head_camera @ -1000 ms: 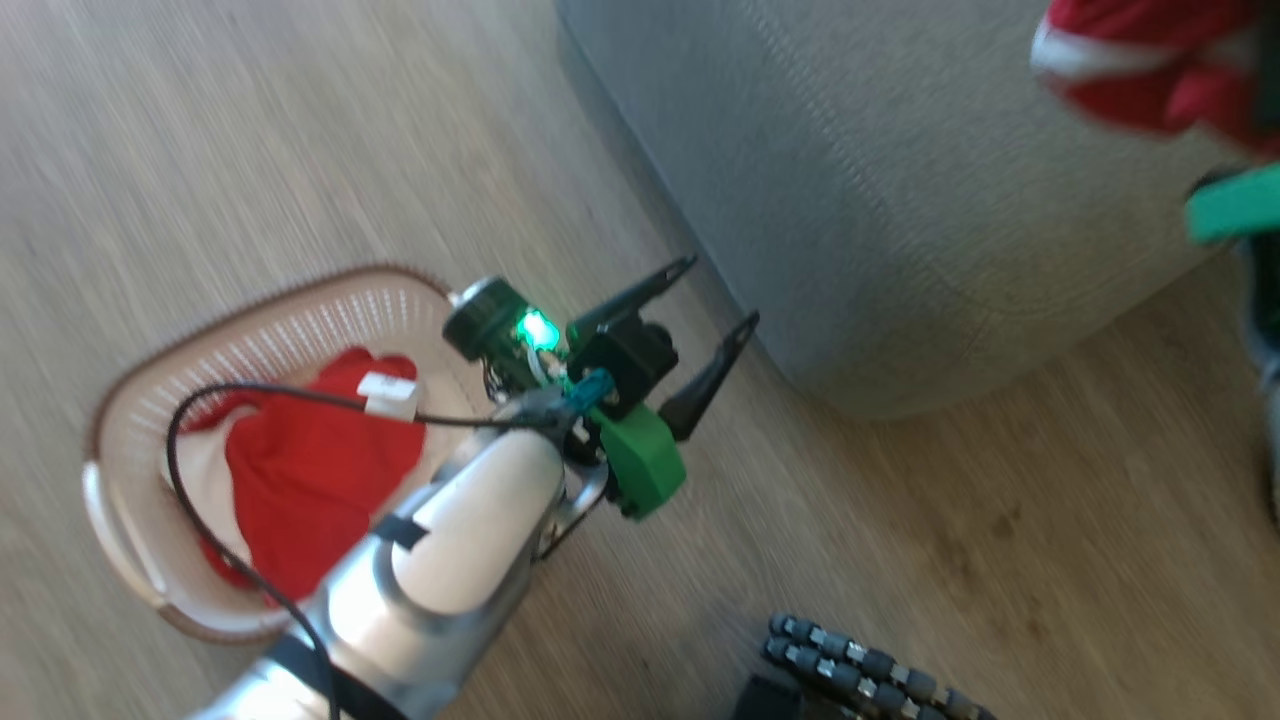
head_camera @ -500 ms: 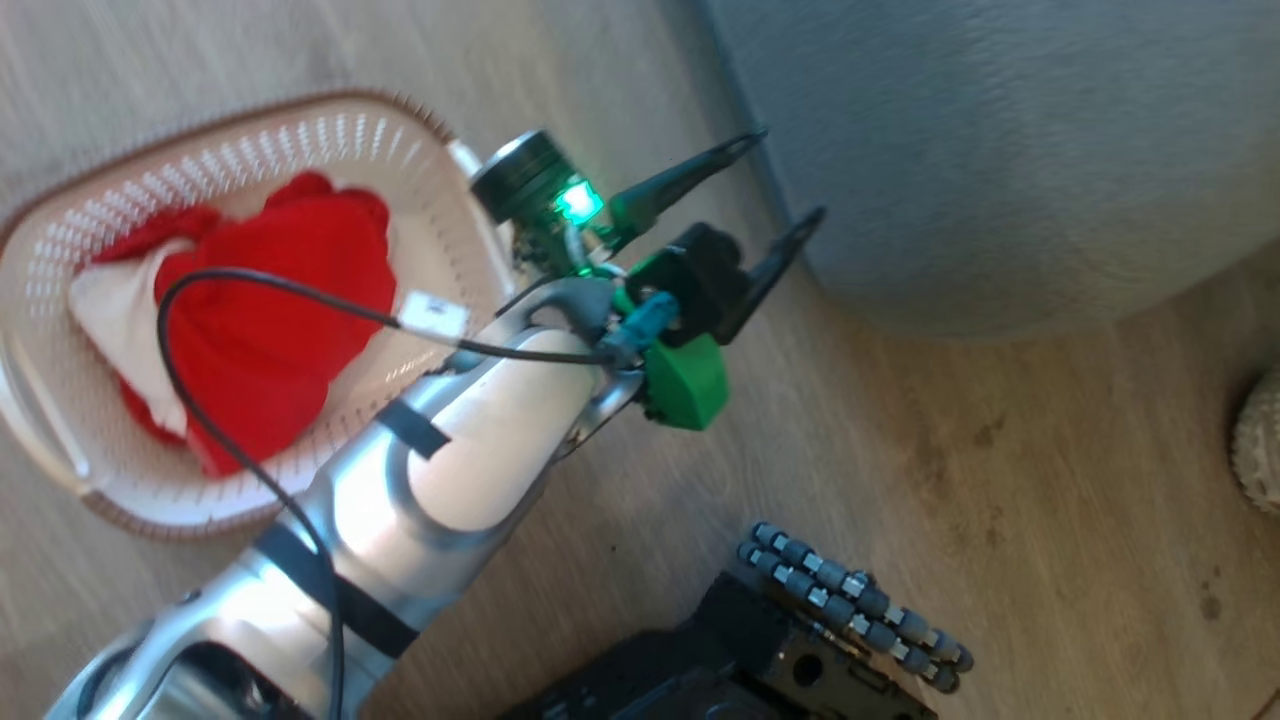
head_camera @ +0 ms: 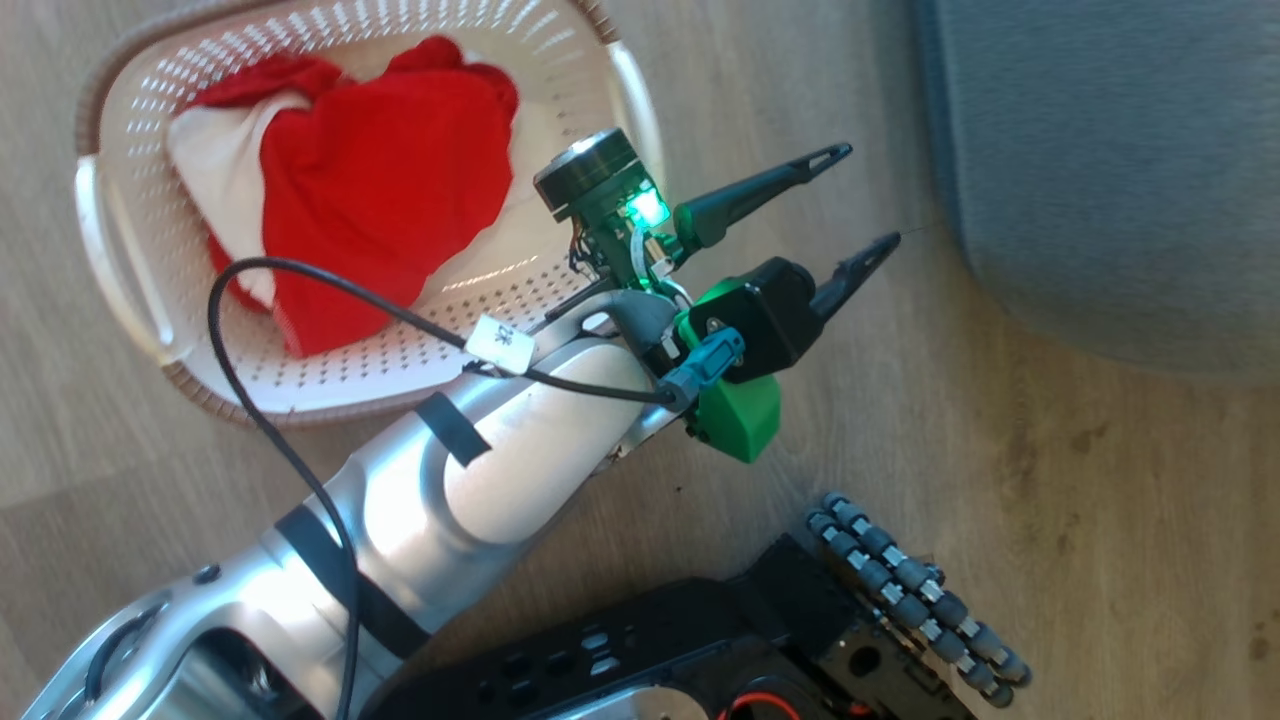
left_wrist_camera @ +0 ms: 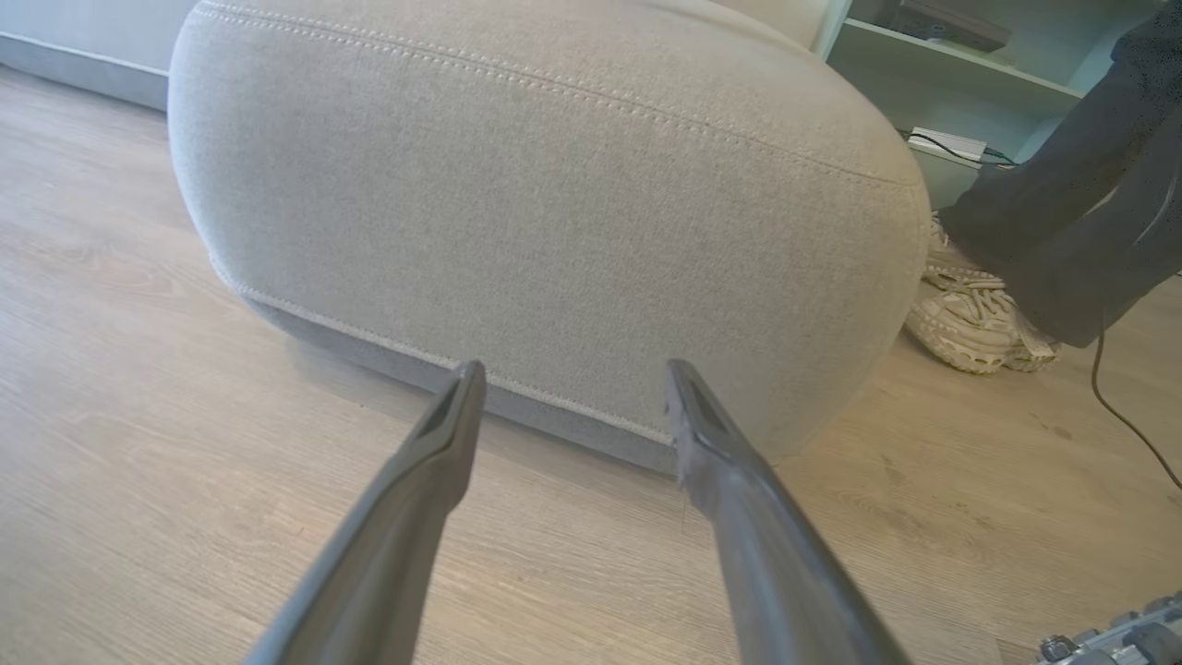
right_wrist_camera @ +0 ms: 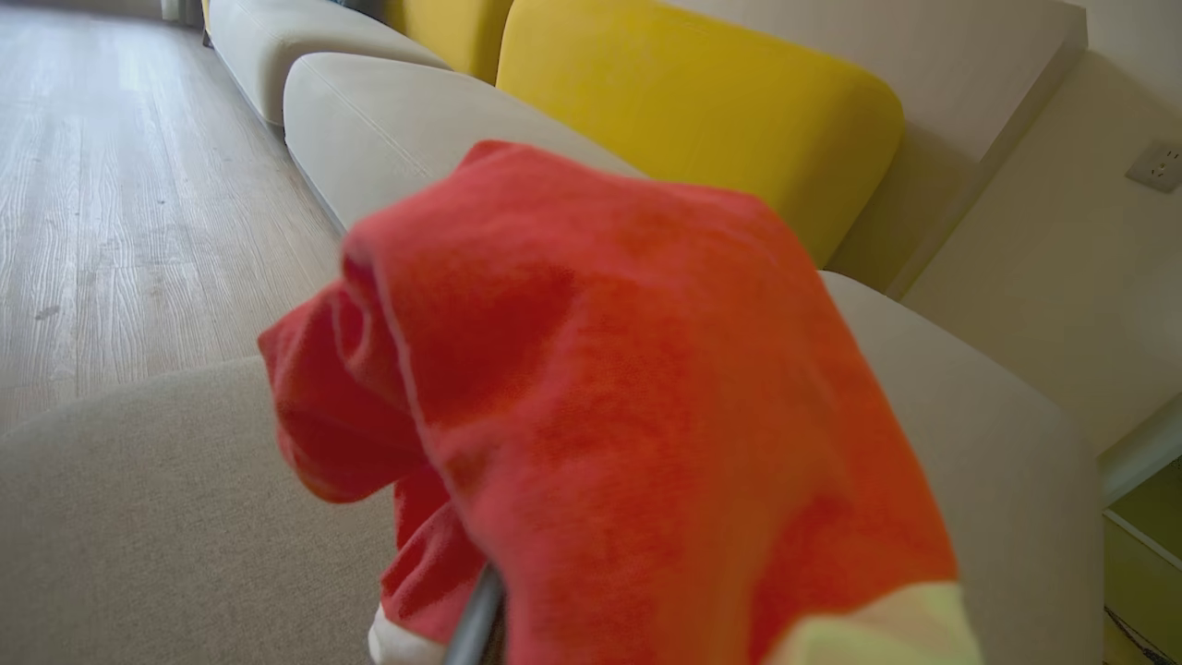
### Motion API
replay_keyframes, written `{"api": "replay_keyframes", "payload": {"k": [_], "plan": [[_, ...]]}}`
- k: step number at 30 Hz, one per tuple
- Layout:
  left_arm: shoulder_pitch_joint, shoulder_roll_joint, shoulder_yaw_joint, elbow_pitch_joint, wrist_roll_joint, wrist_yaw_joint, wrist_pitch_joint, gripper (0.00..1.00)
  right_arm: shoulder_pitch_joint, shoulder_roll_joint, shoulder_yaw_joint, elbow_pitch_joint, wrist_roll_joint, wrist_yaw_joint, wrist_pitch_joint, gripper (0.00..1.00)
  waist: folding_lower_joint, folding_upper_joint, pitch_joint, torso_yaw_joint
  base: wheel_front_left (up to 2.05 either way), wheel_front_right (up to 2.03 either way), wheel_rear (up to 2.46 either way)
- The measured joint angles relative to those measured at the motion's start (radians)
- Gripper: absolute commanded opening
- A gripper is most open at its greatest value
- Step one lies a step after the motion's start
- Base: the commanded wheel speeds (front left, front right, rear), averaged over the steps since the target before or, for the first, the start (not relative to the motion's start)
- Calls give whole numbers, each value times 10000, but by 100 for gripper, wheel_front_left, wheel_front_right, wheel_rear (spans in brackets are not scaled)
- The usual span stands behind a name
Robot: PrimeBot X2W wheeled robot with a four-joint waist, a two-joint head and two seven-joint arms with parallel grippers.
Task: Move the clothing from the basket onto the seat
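The basket [head_camera: 120,230] sits on the floor at the upper left of the head view, with red and white clothing [head_camera: 370,200] bunched inside it. My left gripper [head_camera: 860,200] hangs open and empty just right of the basket, between it and the seat [head_camera: 1100,150]. In the left wrist view its fingers [left_wrist_camera: 572,369] point at the seat's rounded grey side [left_wrist_camera: 554,203]. In the right wrist view my right gripper [right_wrist_camera: 485,596] is shut on a red garment [right_wrist_camera: 628,388] that drapes over it above the seat's top [right_wrist_camera: 138,517]; one dark finger [right_wrist_camera: 473,633] shows under the cloth.
A person's shoe [left_wrist_camera: 970,314] and dark trouser leg [left_wrist_camera: 1080,203] stand beside the seat's right end. A yellow cushion [right_wrist_camera: 693,102] and pale sofa cushions [right_wrist_camera: 397,129] lie beyond the seat. My black base [head_camera: 720,650] fills the lower head view, over wood floor [head_camera: 1100,520].
The head camera has swung, so the basket now sits higher and the seat further right. The held red garment and right gripper have left the head view. The left gripper stays open.
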Motion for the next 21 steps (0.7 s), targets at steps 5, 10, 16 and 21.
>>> {"api": "replay_keyframes", "payload": {"k": [5,10,16,21], "plan": [[-187,6,-15,8,-10,197,0,100,76,159,-12,405,405,0,0,100,1,0,305,328,0,0,0],[-297,8,21,-52,-46,332,0,100,894,395,84,73,692,0,0,100,0,0,200,401,0,0,0],[-278,0,157,-125,-113,405,0,100,2652,525,698,-811,1066,0,0,100,-1,0,-325,350,0,0,0],[-93,-13,512,-270,-153,439,0,100,3718,537,1064,-1795,1279,0,0,100,-1,0,-923,369,0,0,0]]}}
